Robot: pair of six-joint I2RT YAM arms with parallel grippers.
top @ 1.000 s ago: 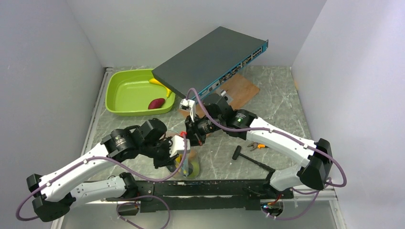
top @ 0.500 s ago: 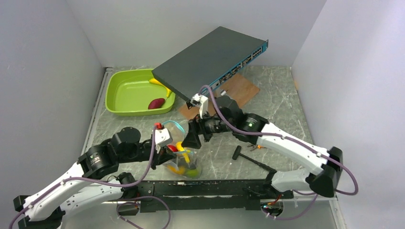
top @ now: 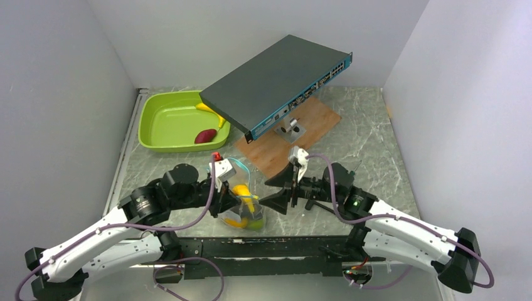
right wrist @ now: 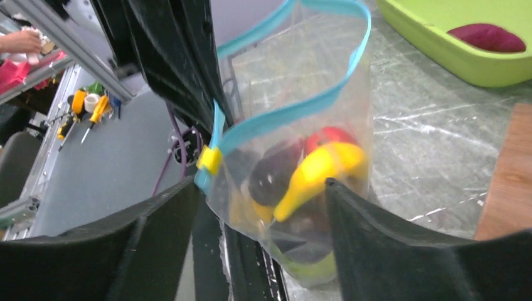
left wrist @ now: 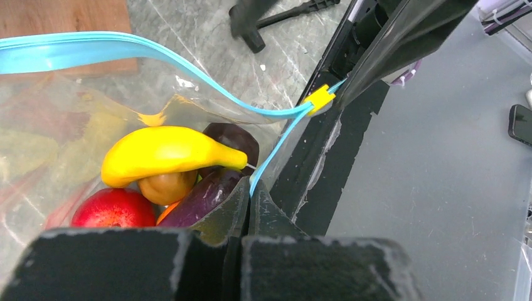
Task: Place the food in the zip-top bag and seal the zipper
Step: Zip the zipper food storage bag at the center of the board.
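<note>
The clear zip-top bag (top: 243, 210) stands near the table's front edge with its mouth open. Its teal zipper (left wrist: 125, 47) curves from a yellow slider (left wrist: 321, 98). Inside lie a yellow banana (left wrist: 163, 153), a red apple (left wrist: 113, 209), a purple eggplant (left wrist: 207, 194) and other food. My left gripper (left wrist: 251, 191) is shut on the zipper strip at the bag's near edge (top: 224, 202). My right gripper (top: 271, 193) stands open just right of the bag, its fingers apart with the bag (right wrist: 295, 157) ahead of them and untouched. A dark-red piece (top: 205, 136) and a banana (top: 210, 110) lie in the tray.
The lime-green tray (top: 160, 125) sits at the back left. A tilted network switch (top: 282, 75) rests on a stand over a wooden board (top: 301, 128). A black tool (left wrist: 251, 37) lies on the table to the right of the bag. Grey walls close both sides.
My right gripper opened, let go of the bag's mouth and drew back to the right. My left gripper closed on the zipper edge and shifted slightly right.
</note>
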